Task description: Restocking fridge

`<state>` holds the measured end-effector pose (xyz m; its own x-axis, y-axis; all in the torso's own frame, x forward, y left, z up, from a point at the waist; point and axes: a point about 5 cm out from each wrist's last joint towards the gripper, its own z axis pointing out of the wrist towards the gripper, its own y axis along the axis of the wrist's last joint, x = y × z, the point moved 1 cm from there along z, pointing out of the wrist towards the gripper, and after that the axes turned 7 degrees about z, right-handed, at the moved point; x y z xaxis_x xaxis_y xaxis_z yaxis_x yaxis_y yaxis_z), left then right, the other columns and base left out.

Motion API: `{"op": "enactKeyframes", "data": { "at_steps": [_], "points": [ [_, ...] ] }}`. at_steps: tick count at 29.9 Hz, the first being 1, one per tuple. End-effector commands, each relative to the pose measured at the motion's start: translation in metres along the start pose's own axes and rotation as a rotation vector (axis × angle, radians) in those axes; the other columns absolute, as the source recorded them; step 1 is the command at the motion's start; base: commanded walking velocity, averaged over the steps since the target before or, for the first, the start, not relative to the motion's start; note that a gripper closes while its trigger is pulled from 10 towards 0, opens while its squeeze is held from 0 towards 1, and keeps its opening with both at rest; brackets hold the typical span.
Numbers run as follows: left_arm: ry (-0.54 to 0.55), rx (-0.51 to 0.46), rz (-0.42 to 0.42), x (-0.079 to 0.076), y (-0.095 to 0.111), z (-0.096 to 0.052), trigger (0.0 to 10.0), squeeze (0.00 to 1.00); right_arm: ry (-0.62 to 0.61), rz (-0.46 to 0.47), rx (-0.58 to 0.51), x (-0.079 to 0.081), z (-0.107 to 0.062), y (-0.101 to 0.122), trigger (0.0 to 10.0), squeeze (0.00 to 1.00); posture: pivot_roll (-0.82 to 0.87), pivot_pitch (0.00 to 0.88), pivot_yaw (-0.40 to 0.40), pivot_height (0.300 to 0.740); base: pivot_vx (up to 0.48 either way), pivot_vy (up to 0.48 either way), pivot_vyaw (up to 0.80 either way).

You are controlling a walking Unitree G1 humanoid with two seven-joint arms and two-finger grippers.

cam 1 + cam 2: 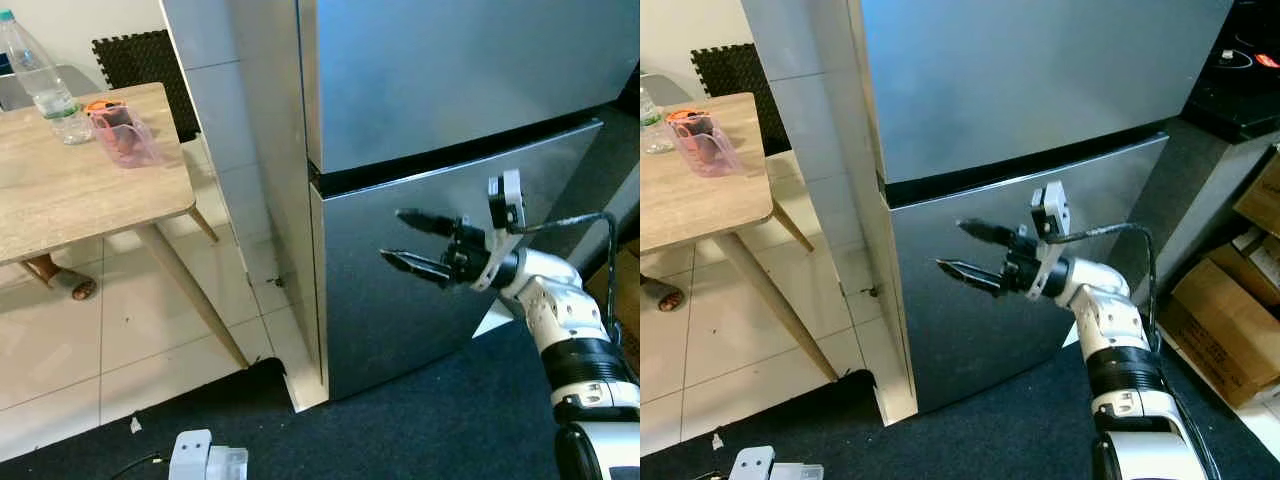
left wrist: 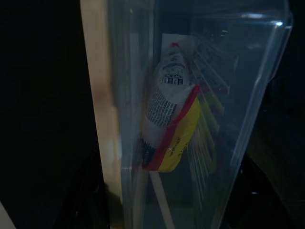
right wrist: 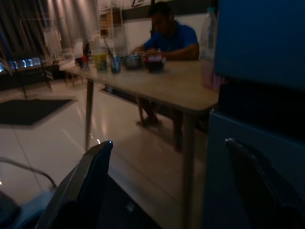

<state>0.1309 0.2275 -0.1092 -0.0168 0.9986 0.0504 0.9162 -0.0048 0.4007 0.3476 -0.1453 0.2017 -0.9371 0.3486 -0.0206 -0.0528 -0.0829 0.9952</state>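
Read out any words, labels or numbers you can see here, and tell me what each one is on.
No text is legible.
Packet in the clear container: printed lines, too blurred to read.
Water bottle on the table: label too small to read.
Fridge: no markings visible.

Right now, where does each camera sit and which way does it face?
Left eye, head: looks down at the closed fridge and wooden table; right arm shows, jaws open.
Right eye, head: same scene, plus cardboard boxes.
Left wrist: dim; clear plastic container holding a yellow-red packet.
Right wrist: along the right gripper, past the fridge edge to the table and a seated person.
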Motion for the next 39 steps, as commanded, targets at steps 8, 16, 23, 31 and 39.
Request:
{"op": "enactKeyframes", "data": {
  "at_steps": [8,16,23,31,39],
  "points": [
    [-0.008,-0.009,0.018,0.0,0.0,0.0,10.0,0.0,-0.105,-0.27,0.112,-0.016,0.025,0.03,10.0,0.0,-0.04,0.0,0.002,0.74,0.0,0.0,0.0],
    [-0.011,-0.005,0.037,-0.001,-0.001,0.0,10.0,0.0,-0.099,-0.509,0.374,-0.023,0.032,0.02,10.0,0.0,-0.04,0.0,-0.003,0.74,0.0,0.0,0.0],
    [-0.015,-0.002,0.045,-0.003,-0.001,0.0,10.0,0.0,-0.118,-0.571,0.424,-0.027,0.034,0.02,10.0,0.0,-0.04,0.0,-0.004,0.74,0.0,0.0,0.0],
    [-0.02,-0.003,0.047,-0.006,-0.001,0.001,10.0,0.0,-0.176,-0.661,0.472,-0.036,0.041,0.025,10.0,0.0,-0.04,0.0,-0.007,0.74,0.0,0.0,0.0],
    [-0.018,-0.001,0.041,-0.006,-0.002,0.0,10.0,0.0,-0.223,-0.698,0.563,-0.045,0.042,0.022,10.0,0.0,-0.04,0.0,-0.012,0.74,0.0,0.0,0.0]
  ]
}}
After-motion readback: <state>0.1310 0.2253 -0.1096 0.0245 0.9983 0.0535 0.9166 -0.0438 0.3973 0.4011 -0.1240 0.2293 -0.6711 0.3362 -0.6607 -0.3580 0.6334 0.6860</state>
